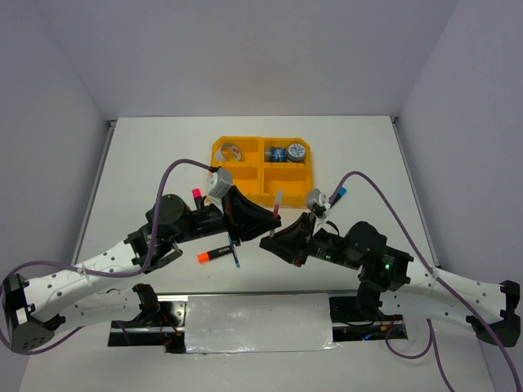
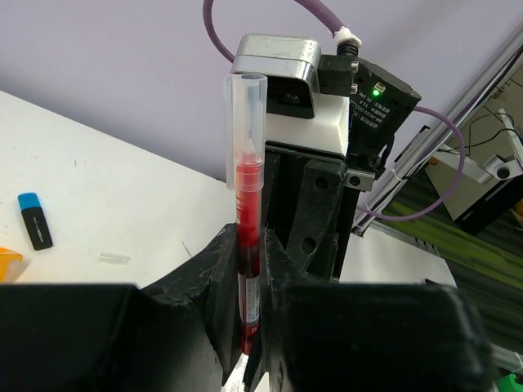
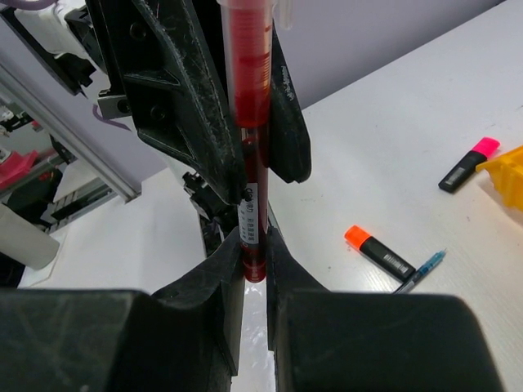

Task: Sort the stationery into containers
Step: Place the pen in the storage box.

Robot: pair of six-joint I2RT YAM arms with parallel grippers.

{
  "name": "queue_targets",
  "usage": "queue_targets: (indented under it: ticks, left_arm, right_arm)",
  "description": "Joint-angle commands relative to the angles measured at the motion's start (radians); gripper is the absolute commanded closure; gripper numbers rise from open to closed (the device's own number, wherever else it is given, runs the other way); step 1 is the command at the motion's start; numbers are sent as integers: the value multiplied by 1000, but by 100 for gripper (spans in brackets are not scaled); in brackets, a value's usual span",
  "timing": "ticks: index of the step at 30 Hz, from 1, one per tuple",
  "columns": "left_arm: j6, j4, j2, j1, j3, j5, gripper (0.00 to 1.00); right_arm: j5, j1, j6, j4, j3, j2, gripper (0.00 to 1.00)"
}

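Nearest the lens, right wrist view: right jaws clenched on the lower end of the red pen (image 3: 252,122). The same pen is also grasped by the left jaws, further up the barrel, with the clear cap pointing up. The pen stands upright, off the worktop (image 1: 368,155), between the two arms and just short of the near wall of the orange tray (image 1: 260,167).

Reads as a hand-over: the shared grip means the pen never goes loose while one arm takes it, probably for a better angle into a compartment. Cannot tell which arm gives it up.

In the tray: tape rolls (image 1: 286,153) rear right, silvery ring (image 1: 231,151) rear left. Loose and unsorted by the left arm: orange-capped marker (image 1: 212,255), blue pen (image 1: 236,255).
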Motion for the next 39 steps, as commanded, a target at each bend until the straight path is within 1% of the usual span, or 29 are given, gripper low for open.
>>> queue_targets:
  ticks: [1, 3, 4, 5, 6, 7, 8, 9, 11, 15, 20, 21, 25, 28, 29, 30, 32, 33, 35, 39]
  left_arm:
    - [4, 41, 15, -6, -3, 31, 100]
    - [8, 36, 13, -8, 0, 33, 100]
    - [11, 33, 10, -8, 0, 31, 100]
    - [14, 29, 6, -9, -2, 28, 100]
    - [19, 23, -2, -9, -3, 26, 100]
    - [28, 4, -7, -11, -2, 26, 100]
    - [33, -5, -11, -9, -3, 19, 100]
    - [37, -14, -19, -11, -8, 19, 100]
    - [51, -36, -22, -12, -19, 34, 100]
    - [57, -22, -27, -31, -48, 46, 100]
    - [73, -23, -13, -60, -49, 56, 100]
    - [77, -27, -8, -64, -46, 51, 100]
    - [88, -46, -8, -78, -40, 25, 100]
    - [93, -50, -17, -78, -37, 14, 100]
    - [94, -51, -19, -78, -36, 11, 100]
    - [96, -54, -20, -78, -33, 3, 100]
    - [99, -60, -19, -80, -29, -3, 100]
    - [100, -62, -17, -78, -25, -9, 100]
    - [102, -65, -17, -78, -20, -18, 100]
    - [108, -79, -16, -80, 4, -40, 100]
  right_arm:
    - [-24, 6, 6, 59, 64, 21, 100]
    - [-32, 6, 5, 61, 66, 15, 100]
    - [-33, 8, 2, 58, 64, 10, 94]
    - [-35, 6, -3, 56, 58, -7, 82]
    - [-38, 6, -9, 52, 55, -20, 52]
    - [-30, 6, -13, 34, 53, -36, 40]
    - [-18, 8, -20, 24, 52, -69, 32]
    - [-4, 5, -23, 14, 53, -88, 26]
    - [68, 8, -41, -54, 78, -123, 23]
    - [145, 6, -85, -138, 174, -113, 22]
    - [197, 8, -112, -171, 245, -61, 23]
    - [221, 6, -116, -175, 263, -47, 27]
    - [235, 6, -119, -189, 282, -28, 41]
    - [269, 8, -107, -201, 267, -31, 44]
    - [271, 6, -103, -200, 260, -34, 47]
    - [269, 6, -98, -197, 247, -40, 54]
    - [246, 8, -89, -184, 234, -53, 63]
    - [238, 5, -87, -181, 231, -54, 65]
    - [217, 8, -78, -177, 224, -60, 65]
    - [182, 6, -66, -168, 205, -65, 59]
